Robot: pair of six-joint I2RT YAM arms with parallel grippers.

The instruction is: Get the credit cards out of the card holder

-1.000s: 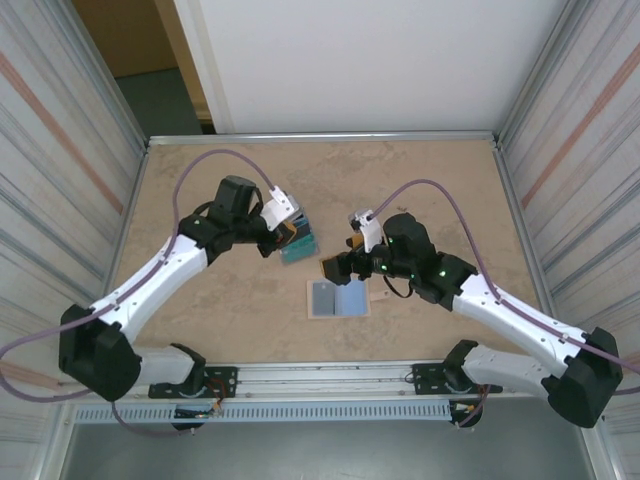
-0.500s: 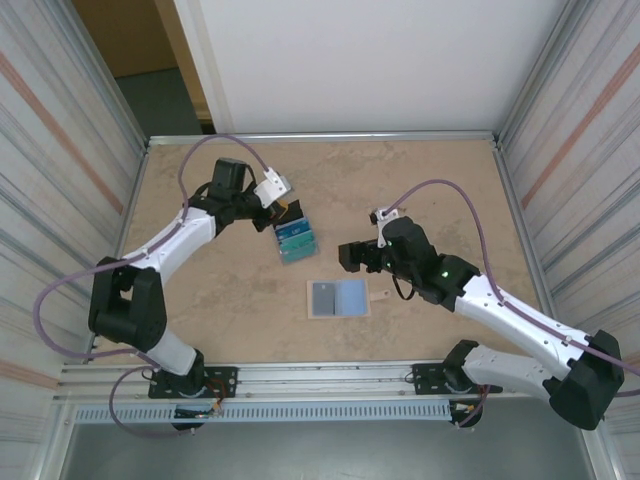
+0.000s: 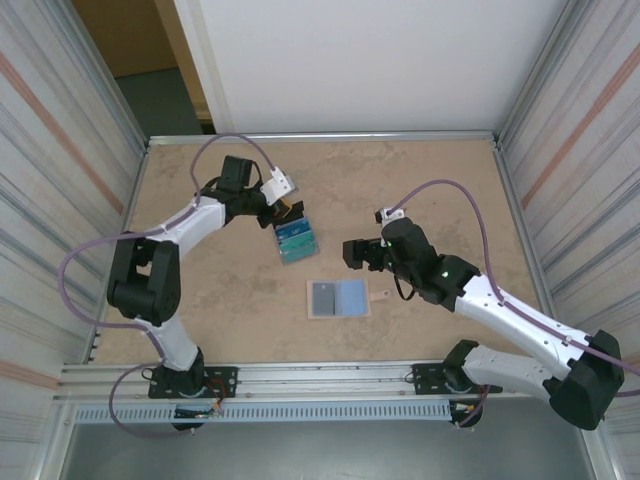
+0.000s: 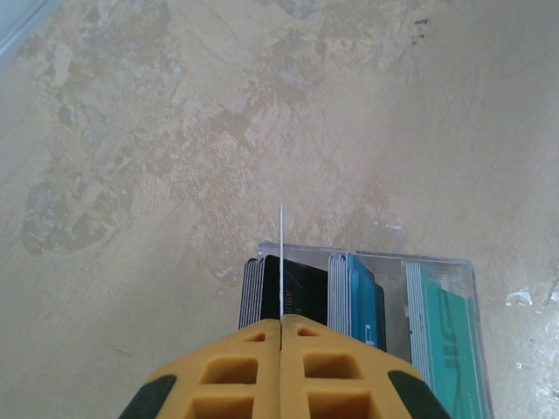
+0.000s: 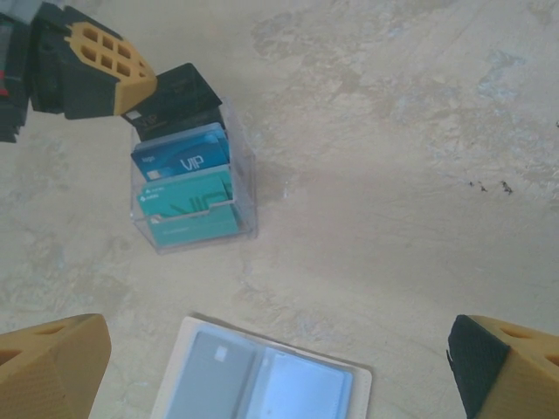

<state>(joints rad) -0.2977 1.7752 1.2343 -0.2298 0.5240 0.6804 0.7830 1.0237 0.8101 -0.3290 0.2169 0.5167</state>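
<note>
The card holder [image 3: 338,298] lies open flat on the table [image 3: 450,180], midway across and toward the near edge, blue faces up. A grey card [image 5: 217,371] sits in its left pocket. The right gripper [image 3: 352,252] hangs just past its far side, jaws spread wide and empty. Farther left, the left gripper [image 3: 288,212] is clenched tight over the black cards [image 5: 179,96] in a clear box [image 3: 298,242].

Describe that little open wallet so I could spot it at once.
On the tan table, look toward the middle of its near edge. The card holder lies there opened flat, just nearer than the clear box of cards. Unlike that box, it is a flat beige-rimmed rectangle showing two bluish inner faces.
</note>
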